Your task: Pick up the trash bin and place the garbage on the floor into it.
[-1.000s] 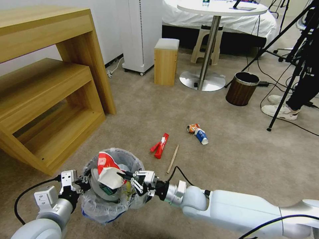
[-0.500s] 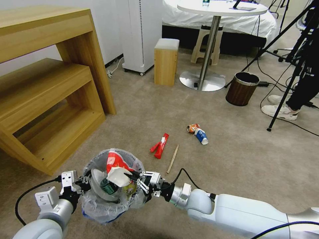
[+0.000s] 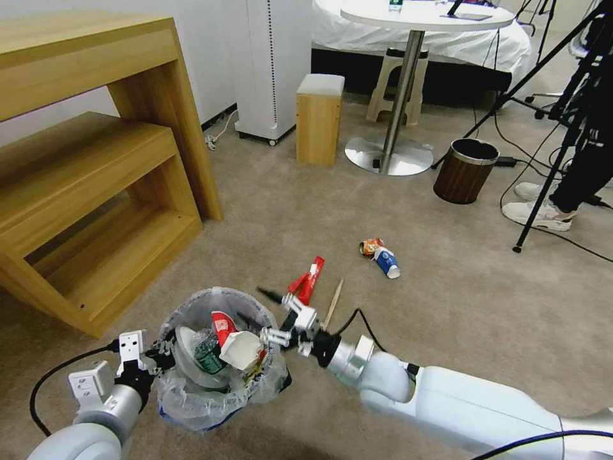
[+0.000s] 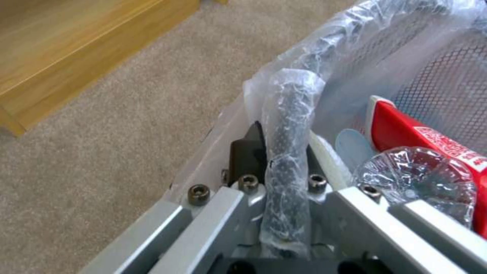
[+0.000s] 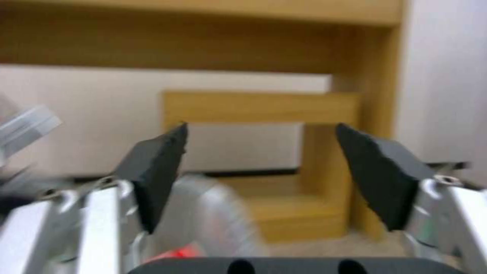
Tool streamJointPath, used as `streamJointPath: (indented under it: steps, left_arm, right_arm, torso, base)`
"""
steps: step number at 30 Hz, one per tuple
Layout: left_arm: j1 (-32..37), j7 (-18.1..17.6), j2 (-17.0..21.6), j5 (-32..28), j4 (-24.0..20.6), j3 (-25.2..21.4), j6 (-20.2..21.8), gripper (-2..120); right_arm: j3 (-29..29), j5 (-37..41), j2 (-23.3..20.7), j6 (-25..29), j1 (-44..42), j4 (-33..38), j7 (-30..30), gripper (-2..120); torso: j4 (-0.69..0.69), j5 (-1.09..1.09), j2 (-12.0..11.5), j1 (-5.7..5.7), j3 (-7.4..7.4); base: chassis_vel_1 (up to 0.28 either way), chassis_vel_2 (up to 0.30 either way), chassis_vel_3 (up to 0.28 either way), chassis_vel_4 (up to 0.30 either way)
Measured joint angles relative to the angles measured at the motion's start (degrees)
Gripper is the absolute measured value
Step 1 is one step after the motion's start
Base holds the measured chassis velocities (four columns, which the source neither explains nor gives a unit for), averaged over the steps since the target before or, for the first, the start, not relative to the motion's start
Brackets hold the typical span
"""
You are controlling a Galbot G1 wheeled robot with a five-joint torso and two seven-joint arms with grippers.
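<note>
The right gripper [image 3: 263, 305], fingers spread and empty, hovers at the right rim of the trash bin [image 3: 191, 390], which the left gripper [image 3: 156, 353] clamps by its near-left rim above the floor [image 3: 447, 300], a red-white paper cup [image 3: 239, 345] inside.
</note>
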Motion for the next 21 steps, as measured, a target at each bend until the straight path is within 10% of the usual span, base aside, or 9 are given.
streamJointPath:
  steps: [9,21]
  left_arm:
    - [-0.7,0.6,-0.2,0.4,0.7,0.4,-0.6,0]
    - [-0.4,0.9,-0.5,0.6,0.6,0.3,-1.0,0]
  right_arm:
    - [17.2,7.4,-4.2,-6.0,-2.7,1.6,4.7,100]
    - [24.5,17.7,-6.3,-15.2,-11.8,-1.6,17.8,100]
  torso:
    - [-0.02,-0.01,0.0,0.00,0.00]
    - [-0.02,0.02,0.0,0.00,0.00]
  base:
    - [0.000,0.000,0.000,0.000]
    - [0.000,0.000,0.000,0.000]
